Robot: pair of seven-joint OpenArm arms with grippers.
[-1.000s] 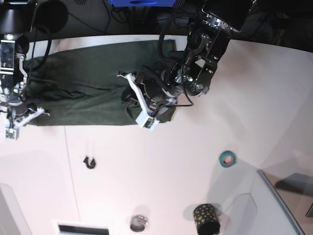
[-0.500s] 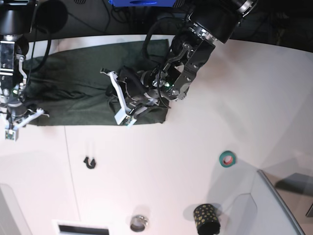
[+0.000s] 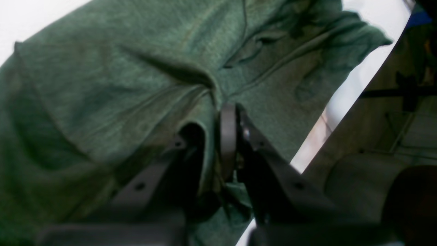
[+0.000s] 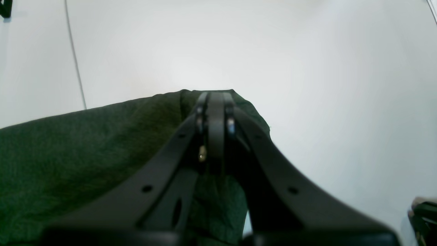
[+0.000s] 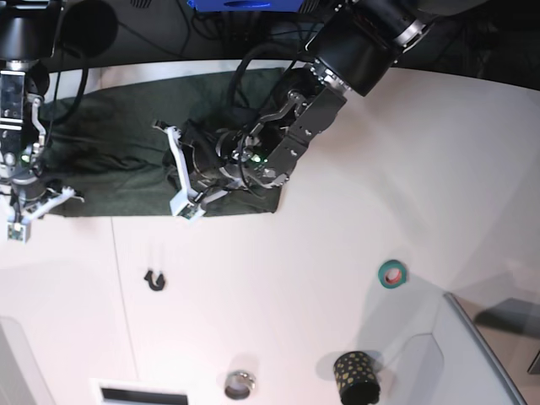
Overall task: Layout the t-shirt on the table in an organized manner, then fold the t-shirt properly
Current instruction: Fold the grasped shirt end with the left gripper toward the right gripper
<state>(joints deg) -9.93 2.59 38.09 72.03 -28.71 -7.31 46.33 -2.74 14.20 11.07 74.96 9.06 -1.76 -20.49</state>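
The dark green t-shirt [image 5: 110, 143] lies stretched along the far left of the white table [image 5: 278, 295]. My left gripper [image 5: 179, 173] reaches across from the right, low over the shirt's middle. In the left wrist view the left gripper [image 3: 227, 114] is shut on a raised fold of the t-shirt [image 3: 102, 85]. My right gripper [image 5: 38, 207] sits at the shirt's near left corner. Seen from the right wrist, the right gripper [image 4: 215, 99] is shut on that corner of the t-shirt [image 4: 68, 147], with bare table [image 4: 307, 68] beyond.
A teal tape roll [image 5: 391, 273], a black dotted cup [image 5: 356, 376], a small metal ring [image 5: 240, 385] and a black clip [image 5: 154, 280] lie on the near table. A grey bin corner [image 5: 489, 354] stands at the bottom right. A thin seam [image 5: 125, 295] crosses the tabletop.
My left arm has swept leftward over the shirt, carrying the pinched fabric with it, so the shirt's right end has shifted a little to the left. The right arm has stayed put.
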